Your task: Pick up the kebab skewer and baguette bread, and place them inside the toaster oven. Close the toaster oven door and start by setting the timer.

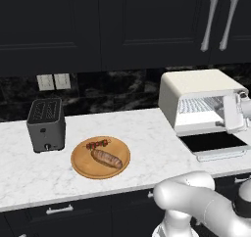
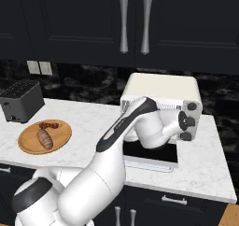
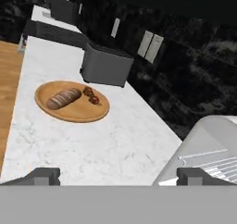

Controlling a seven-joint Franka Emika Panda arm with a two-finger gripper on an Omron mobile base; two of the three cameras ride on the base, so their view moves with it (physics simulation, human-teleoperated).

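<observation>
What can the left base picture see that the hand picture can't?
Only the left base view takes in the upper cabinet handles, the lower drawer handle and the toaster oven door lying open on the counter. Only the hand view takes in the wooden floor beside the counter. Both share the baguette bread and kebab skewer on the wooden board, the dark slot toaster, the wall outlets and the toaster oven with its wire rack.
</observation>
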